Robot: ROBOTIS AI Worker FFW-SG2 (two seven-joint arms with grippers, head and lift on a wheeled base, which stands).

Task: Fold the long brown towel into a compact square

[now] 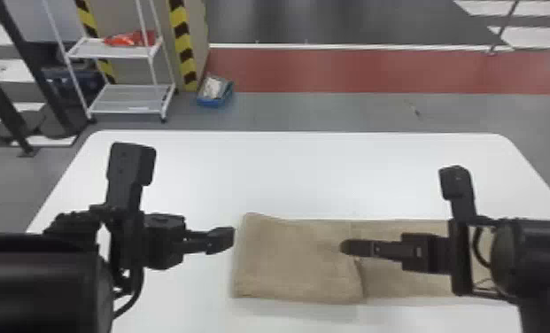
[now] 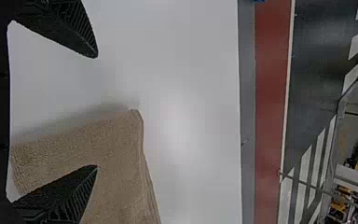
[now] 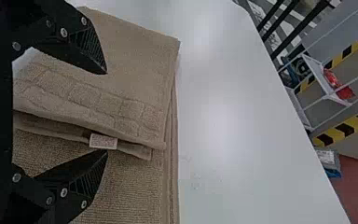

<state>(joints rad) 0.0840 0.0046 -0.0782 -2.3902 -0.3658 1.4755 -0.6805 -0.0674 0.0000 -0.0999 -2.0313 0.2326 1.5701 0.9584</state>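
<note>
The brown towel [image 1: 296, 261] lies on the white table, its left part folded over in a thicker layer and its right part extending beneath my right arm. My left gripper [image 1: 233, 239] is just left of the folded edge. In the left wrist view that gripper [image 2: 97, 112] stands open near a corner of the towel [image 2: 116, 154]. My right gripper [image 1: 343, 247] is over the towel near the folded layer's end. In the right wrist view the same gripper [image 3: 106, 112] is open, with the towel's hem and white tag [image 3: 103, 141] between its fingers.
The white table [image 1: 313, 172] has bare surface beyond the towel. Behind it on the floor stand a white shelf rack [image 1: 127, 99] holding a red item and a blue box [image 1: 215, 92] beside a striped pillar.
</note>
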